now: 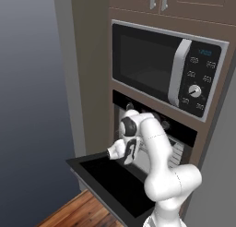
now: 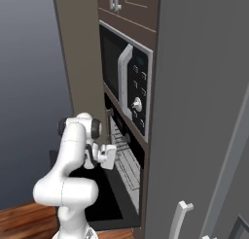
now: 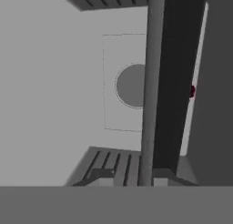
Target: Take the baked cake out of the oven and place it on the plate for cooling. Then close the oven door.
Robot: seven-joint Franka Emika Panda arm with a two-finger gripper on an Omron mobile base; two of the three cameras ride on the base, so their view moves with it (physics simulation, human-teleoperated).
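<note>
From my seat I see the oven [image 1: 182, 140] set into the tall brown cabinet, directly under the microwave [image 1: 166, 71], and the oven door [image 1: 110, 180] lies dropped open and flat, its dark glass panel jutting toward me over the wooden floor [image 1: 76, 212]. The arm reaches forward over that door and into the mouth of the cavity; in the right base view the wrist ends at the wire racks [image 2: 124, 158], and the gripper [image 2: 111, 154] sits right at the front of them. In the hand view I look into the pale oven interior: a round fan disc [image 3: 129, 85] sits on the back wall, rack wires [image 3: 111, 166] show near the bottom and again at the top edge, and a long dark flat slab with a light rim [image 3: 166, 82] crosses the picture from top to bottom; I cannot say what it is. A small red spot [image 3: 192, 91] peeks out from its far edge, too little to name. The finger tips [image 3: 101, 175] rise at the bottom on either side of the slab's base, but I cannot tell whether the claw is pinching it or merely flanking it. The cake's place is not clear to me.
</note>
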